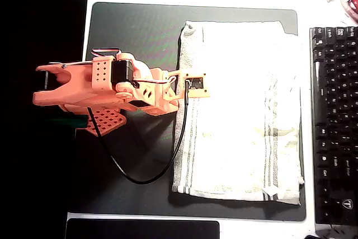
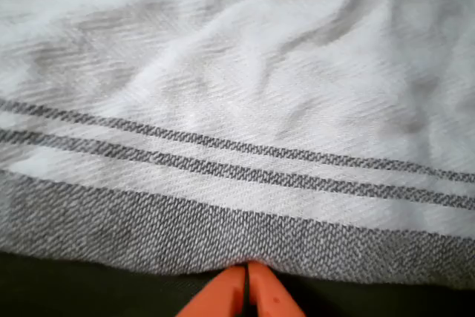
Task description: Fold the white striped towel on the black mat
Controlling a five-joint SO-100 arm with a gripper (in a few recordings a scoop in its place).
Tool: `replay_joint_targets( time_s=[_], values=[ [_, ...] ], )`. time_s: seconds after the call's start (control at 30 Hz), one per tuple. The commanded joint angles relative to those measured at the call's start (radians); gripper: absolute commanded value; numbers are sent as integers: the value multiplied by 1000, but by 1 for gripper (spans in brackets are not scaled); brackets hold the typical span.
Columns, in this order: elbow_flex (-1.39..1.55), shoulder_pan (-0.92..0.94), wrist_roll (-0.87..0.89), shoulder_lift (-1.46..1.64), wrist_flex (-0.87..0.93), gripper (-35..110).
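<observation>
Orange fingertips of the gripper are pressing together at the grey woven hem of the white striped towel, which is lying wrinkled on the black mat. Arm is reaching across from the overhead view's left.

The arm hides the towel's left edge (claw too).

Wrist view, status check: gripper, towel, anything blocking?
Gripper shut at the towel's striped left edge; pinch unconfirmed. Towel spread flat on the black mat, unfolded. Keyboard close beside its right edge.
</observation>
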Motion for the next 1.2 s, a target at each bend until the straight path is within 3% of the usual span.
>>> replay_joint_targets(
  time_s=[0.0, 0.23, 0.53, 1.17],
  values=[
    [21, 0, -38, 23, 15, 0],
    [8, 44, -101, -23, -67, 0],
    [-155, -51, -44, -189, -69, 0],
    [-635, -356, 210, -683, -87, 0]
  ],
)
